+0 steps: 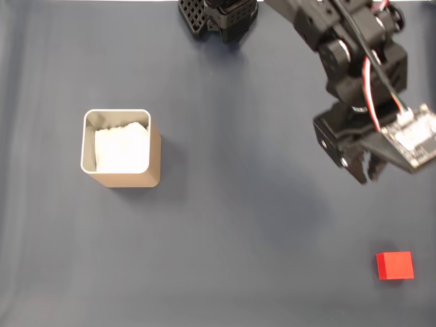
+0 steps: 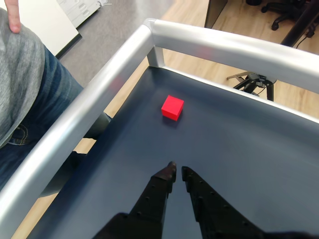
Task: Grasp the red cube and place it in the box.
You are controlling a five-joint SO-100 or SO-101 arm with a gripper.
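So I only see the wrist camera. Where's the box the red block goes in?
Observer: In the fixed view, the box sits far left of the gripper, with the red cube at the lower right.
Operator: Is anything in the box?
Observer: Just white crumpled paper; no cube.
Operator: Is the claw over the block?
Observer: No, in the fixed view it hangs above and a little left of the cube, nearly shut, holding nothing.
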